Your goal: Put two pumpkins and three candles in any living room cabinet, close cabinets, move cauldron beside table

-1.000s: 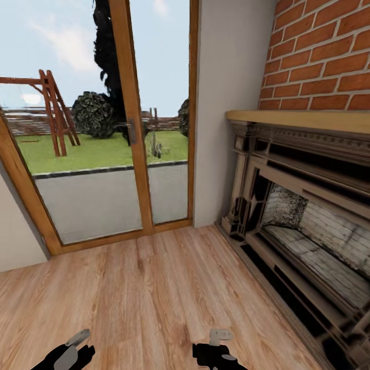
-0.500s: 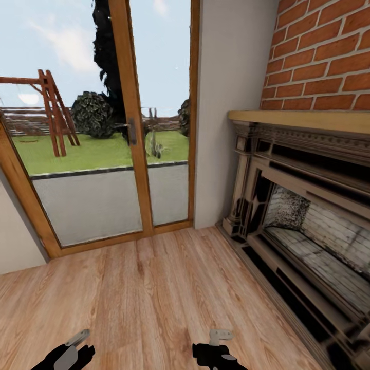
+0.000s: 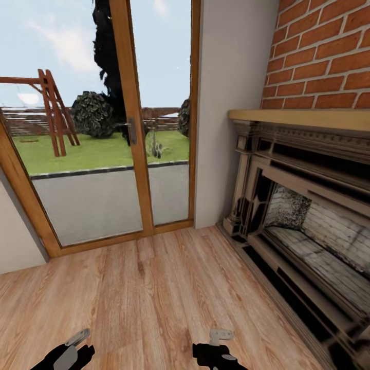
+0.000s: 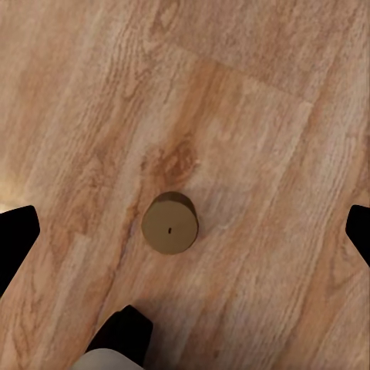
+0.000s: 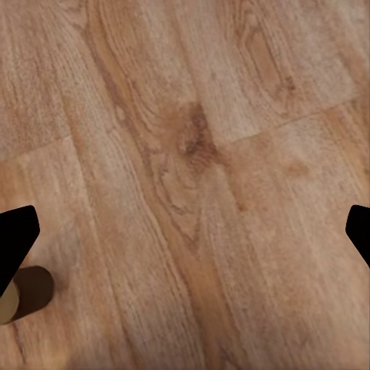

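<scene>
A candle (image 4: 169,224), a stubby grey-beige cylinder with a dot-like wick, stands upright on the wooden floor (image 4: 254,116). My left gripper (image 4: 187,235) hangs open above it, and the dark fingertips (image 4: 17,240) sit far apart on either side without touching it. In the right wrist view a candle (image 5: 29,291) stands on the floor beside one fingertip of my open right gripper (image 5: 186,235), which holds nothing. The head view catches the left gripper (image 3: 69,353) and right gripper (image 3: 216,350) low over the floor. The pumpkins, cabinet, table and cauldron are out of view.
A stone fireplace (image 3: 303,226) with a wooden mantel (image 3: 303,119) and a brick wall (image 3: 324,51) above it runs along the right. Ahead stands a wood-framed glass door (image 3: 128,128) onto a garden. Wooden floor (image 3: 154,288) stretches between them.
The head view has shifted very slightly, so the fireplace sits a touch further right. Both grippers stay where they were.
</scene>
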### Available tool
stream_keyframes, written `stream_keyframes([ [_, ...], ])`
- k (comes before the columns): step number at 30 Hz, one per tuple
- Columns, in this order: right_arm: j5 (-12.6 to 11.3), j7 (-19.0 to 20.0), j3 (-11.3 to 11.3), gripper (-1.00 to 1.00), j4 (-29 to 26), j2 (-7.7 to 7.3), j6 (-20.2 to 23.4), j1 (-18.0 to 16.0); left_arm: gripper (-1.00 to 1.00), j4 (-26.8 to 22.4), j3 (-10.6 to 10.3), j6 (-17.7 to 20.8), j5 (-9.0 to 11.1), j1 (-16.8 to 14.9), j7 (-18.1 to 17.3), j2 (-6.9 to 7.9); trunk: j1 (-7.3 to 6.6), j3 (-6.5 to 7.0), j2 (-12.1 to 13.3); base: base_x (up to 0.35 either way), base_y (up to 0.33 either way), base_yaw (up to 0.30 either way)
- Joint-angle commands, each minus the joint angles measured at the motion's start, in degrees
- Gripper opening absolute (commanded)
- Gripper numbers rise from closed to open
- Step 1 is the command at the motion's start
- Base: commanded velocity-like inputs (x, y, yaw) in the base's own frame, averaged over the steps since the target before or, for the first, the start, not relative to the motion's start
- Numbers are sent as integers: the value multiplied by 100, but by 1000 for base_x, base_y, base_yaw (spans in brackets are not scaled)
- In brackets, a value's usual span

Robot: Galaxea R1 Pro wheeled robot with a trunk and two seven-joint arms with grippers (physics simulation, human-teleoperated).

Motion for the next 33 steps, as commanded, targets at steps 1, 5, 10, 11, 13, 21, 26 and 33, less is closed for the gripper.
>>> stream_keyframes([
  [1, -51, -35, 49, 100, -4, -3, -9, -5, 100, -16, -22, 29, 38, 0, 35, 4, 22, -24, -45, 0, 0, 0],
  [5, -44, 1, 54, 100, -15, -11, -58, -5, 100, -19, -13, 29, 53, 0, 35, 24, 110, -96, -205, 0, 0, 0],
  [10, 38, 357, 52, 100, -17, -28, -118, -6, 100, -27, 19, -59, 109, 0, 32, 52, 220, -186, -406, 0, 0, 0],
  [11, 50, 409, 49, 100, -20, -30, -123, -6, 100, -46, 23, -63, 112, 0, 31, 56, 242, -204, -446, 0, 0, 0],
  [13, 63, 458, 45, 100, -24, -35, -125, -6, 100, -81, 32, -46, 120, -2, 28, 71, 286, -240, -526, 0, 0, 0],
  [21, 81, 495, 57, 100, -147, -32, -27, -13, 100, -680, 58, -59, 176, -37, 27, 186, 462, -383, -847, 0, 0, 0],
  [26, 92, 242, 32, 100, -1199, -19, 1193, -12, 100, -683, 38, -72, 179, -35, 26, 181, 571, -473, -1047, 0, 0, 0],
  [33, 28, -1078, -248, 100, -3148, 1, 3034, -422, 100, -684, 32, -76, 187, -28, 26, 181, 725, -599, -1328, 0, 0, 0],
])
